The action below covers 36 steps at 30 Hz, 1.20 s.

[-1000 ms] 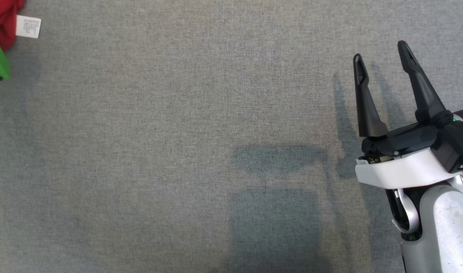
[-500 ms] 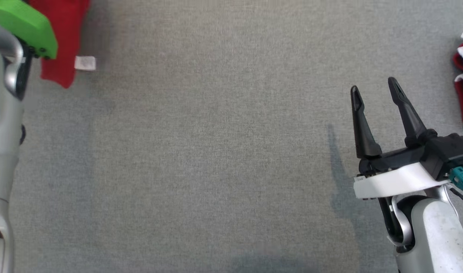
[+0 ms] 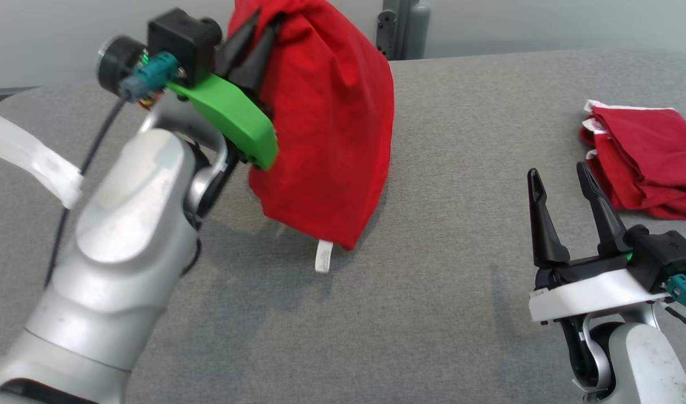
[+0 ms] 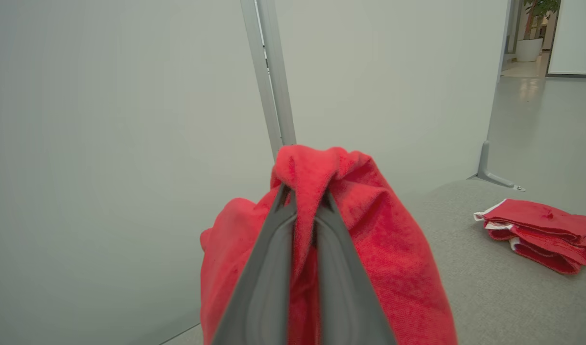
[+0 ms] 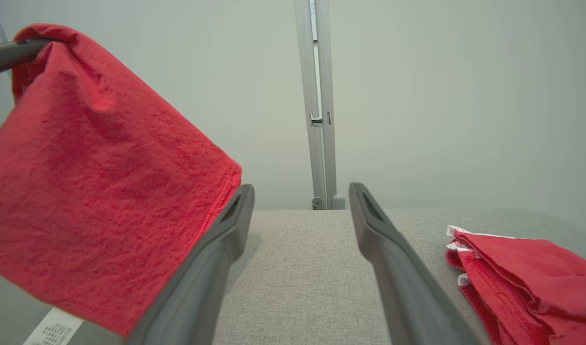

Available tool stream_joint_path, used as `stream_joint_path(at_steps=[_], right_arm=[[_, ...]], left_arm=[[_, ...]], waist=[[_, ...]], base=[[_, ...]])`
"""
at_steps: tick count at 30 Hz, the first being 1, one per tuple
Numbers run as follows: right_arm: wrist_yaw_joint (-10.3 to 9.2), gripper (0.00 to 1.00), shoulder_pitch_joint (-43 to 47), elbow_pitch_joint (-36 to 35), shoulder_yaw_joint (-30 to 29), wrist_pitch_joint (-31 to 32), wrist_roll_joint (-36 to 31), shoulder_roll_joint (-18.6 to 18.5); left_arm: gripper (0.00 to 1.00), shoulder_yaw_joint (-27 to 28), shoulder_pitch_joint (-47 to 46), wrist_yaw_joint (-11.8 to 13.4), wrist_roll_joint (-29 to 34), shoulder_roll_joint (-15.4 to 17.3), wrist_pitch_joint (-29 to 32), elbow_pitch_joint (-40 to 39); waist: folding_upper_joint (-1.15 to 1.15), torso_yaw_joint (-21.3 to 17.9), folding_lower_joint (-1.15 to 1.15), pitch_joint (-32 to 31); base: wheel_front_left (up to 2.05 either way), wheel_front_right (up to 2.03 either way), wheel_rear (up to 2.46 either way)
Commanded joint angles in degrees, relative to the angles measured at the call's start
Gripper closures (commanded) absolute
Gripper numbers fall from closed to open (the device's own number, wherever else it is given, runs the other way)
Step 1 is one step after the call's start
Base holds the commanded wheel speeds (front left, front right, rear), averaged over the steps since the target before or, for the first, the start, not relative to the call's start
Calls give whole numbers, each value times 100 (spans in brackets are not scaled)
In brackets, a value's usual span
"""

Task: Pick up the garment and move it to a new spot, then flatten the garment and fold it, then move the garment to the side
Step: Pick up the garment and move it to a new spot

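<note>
The red garment (image 3: 326,129) hangs bunched from my left gripper (image 3: 264,22), which is shut on its top edge and holds it above the grey table (image 3: 461,292). A white label (image 3: 323,256) dangles from its lowest corner, close to the table. In the left wrist view the garment (image 4: 379,258) drapes over both sides of the left gripper (image 4: 306,191). My right gripper (image 3: 557,171) stands open at the lower right with nothing in it. In the right wrist view the right gripper (image 5: 301,188) points past the hanging garment (image 5: 96,182) on its left.
A pile of folded red cloths (image 3: 646,163) with white trim lies at the table's right side, just beyond the right gripper. A grey partition post (image 3: 399,28) and a pale wall stand behind the table's far edge.
The head view has tilted up, so the whole picture has shifted. The left arm with the hanging garment has come into it from the left. The right gripper stays open.
</note>
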Motion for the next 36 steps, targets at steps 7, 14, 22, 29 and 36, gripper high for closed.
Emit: stream_joint_path(at_steps=[7,14,22,29,36], right_arm=[[0,0,-153,182,99,-141,121,-8],[0,0,-316,338,207,-260,154,-8],[0,0,-312,535,221,-320,132,-7],[0,0,-176,668,162,-308,83,-6],[0,0,-3,807,93,-276,-16,-8]], left_arm=[[100,-61,893,351,-300,-450,-285,373],[100,203,903,712,-195,-342,-917,1579],[0,477,957,826,-216,-394,-1148,2589],[0,709,1179,722,-39,-405,-1162,2549],[0,987,1714,581,151,-384,-1164,2153]], waist=[[0,-671,1,183],[0,-996,1,485],[0,-1073,1,423],[0,-827,1,101],[0,-473,1,-374]], base=[[0,0,0],[0,0,0],[0,0,0],[0,0,0],[0,0,0]])
